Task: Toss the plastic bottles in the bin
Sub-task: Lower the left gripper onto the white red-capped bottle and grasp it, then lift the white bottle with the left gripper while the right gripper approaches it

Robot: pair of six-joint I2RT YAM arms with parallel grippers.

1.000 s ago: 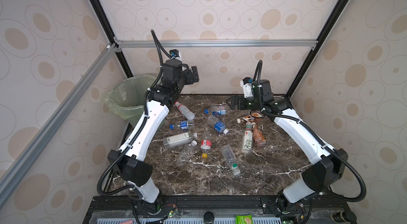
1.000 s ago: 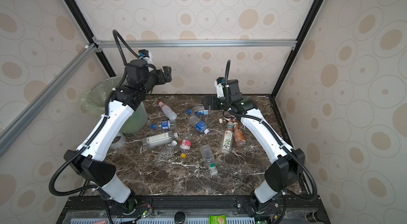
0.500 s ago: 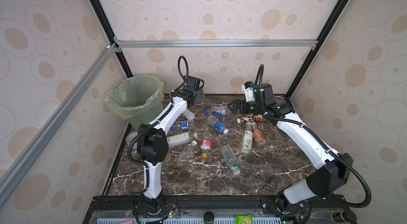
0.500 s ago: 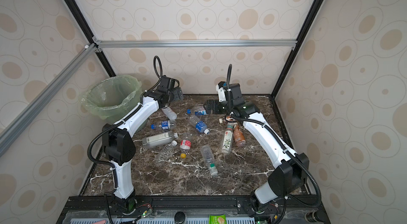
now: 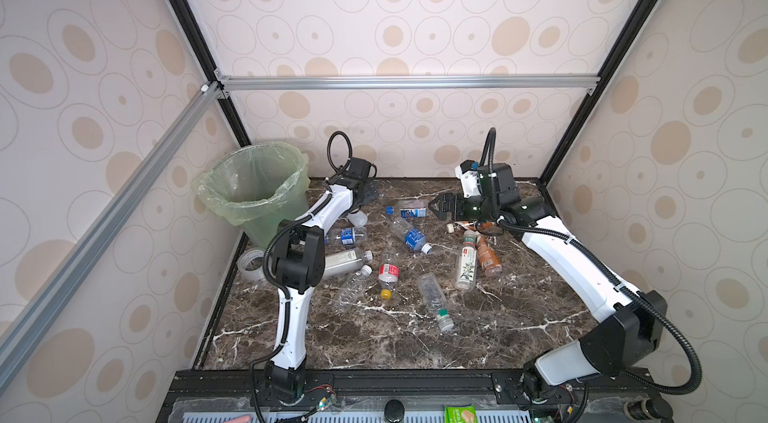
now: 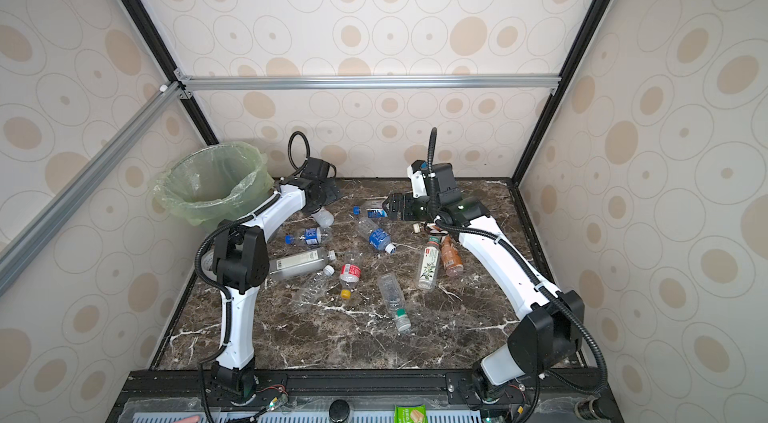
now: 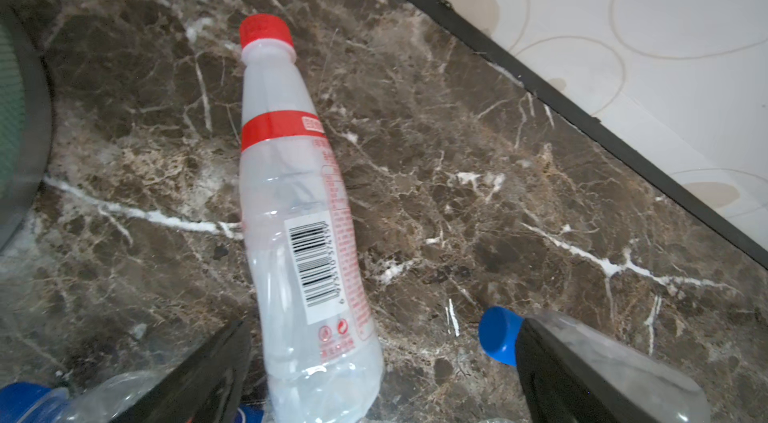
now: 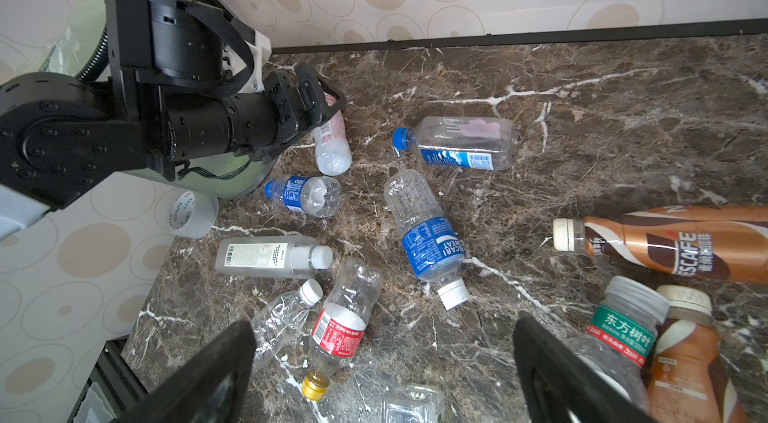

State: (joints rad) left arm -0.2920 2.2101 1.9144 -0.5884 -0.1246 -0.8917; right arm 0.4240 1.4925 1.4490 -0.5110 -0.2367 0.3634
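The bin (image 5: 253, 188) with its pale green liner stands at the back left. Several plastic bottles lie across the marble table (image 5: 519, 317). My left gripper (image 5: 368, 196) hangs low and open just right of the bin, over a red-capped clear bottle (image 7: 291, 192) whose base lies between the spread fingers (image 7: 216, 367). My right gripper (image 5: 434, 207) is open and empty, just right of a flat blue-labelled bottle (image 5: 409, 209). In the right wrist view the right gripper (image 8: 384, 323) looks over a red-labelled, yellow-capped bottle (image 8: 338, 329) and a blue-labelled, white-capped bottle (image 8: 432, 246).
A clear tape roll (image 5: 251, 265) lies by the bin's base. Two brown coffee bottles (image 8: 681, 242) and a green-labelled bottle (image 8: 619, 329) lie under the right forearm. The back wall (image 5: 415, 142) is close behind both grippers. Silver frame bars (image 5: 407, 82) cross overhead.
The left arm has swung down from high beside the bin to the table by the red-capped bottle. The right gripper has sunk slightly. Both stayed open.
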